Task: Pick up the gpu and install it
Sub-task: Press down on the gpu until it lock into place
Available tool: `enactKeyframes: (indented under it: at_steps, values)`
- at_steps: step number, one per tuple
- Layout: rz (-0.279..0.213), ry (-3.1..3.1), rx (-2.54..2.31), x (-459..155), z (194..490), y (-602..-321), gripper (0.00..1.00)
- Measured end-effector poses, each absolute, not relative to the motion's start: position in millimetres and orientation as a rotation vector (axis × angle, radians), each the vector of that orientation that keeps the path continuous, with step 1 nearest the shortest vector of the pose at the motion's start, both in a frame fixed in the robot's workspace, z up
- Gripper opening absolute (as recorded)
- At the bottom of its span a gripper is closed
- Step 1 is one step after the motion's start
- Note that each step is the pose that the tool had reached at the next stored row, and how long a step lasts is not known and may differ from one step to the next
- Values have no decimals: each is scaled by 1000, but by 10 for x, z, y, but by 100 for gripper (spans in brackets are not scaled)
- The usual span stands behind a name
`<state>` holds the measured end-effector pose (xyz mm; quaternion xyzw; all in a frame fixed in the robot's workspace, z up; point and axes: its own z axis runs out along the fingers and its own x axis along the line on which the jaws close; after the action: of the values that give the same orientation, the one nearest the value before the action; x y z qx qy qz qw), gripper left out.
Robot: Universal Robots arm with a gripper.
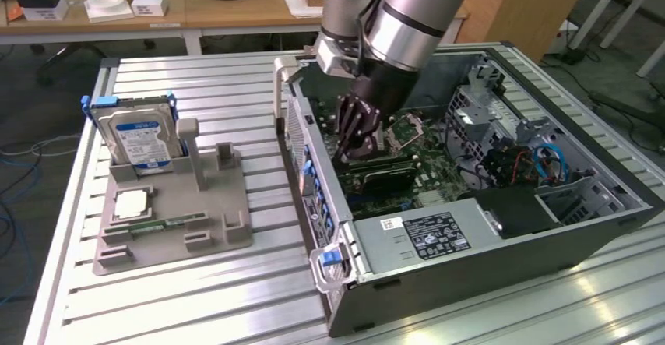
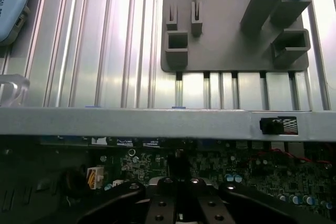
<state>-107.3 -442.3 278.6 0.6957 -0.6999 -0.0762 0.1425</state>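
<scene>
Exterior view: the arm reaches down into the open computer case (image 1: pixel 582 205), which lies on its side on the slatted aluminium table (image 1: pixel 208 283). The gripper (image 1: pixel 356 139) is low over the motherboard (image 1: pixel 416 170), jaws clenched. A dark flat card, apparently the gpu (image 1: pixel 376 172), sits on edge on the board just below the fingertips; whether the fingers touch it cannot be told, as that area is dim. Toward the exterior view's left, a grey holder tray (image 1: pixel 171 236) carries an upright hard drive (image 1: pixel 140 139) with a blue-white label and a narrow green memory stick (image 1: pixel 167 224).

Wrist view: the gripper (image 2: pixel 181 195) hangs inside the case, black fingers (image 2: pixel 163 203) drawn together above the circuit board. Beyond the case wall (image 2: pixel 157 121) lie the table slats and the grey tray (image 2: pixel 226 35).
</scene>
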Motion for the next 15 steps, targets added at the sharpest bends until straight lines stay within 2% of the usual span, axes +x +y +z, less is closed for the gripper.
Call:
enactKeyframes:
  at_steps: [8, 15]
  values:
    - [-231, -2011, 2000, -1058, 2766, -4457, 10]
    - [-185, -2008, 2012, -1077, 2764, -4458, 10]
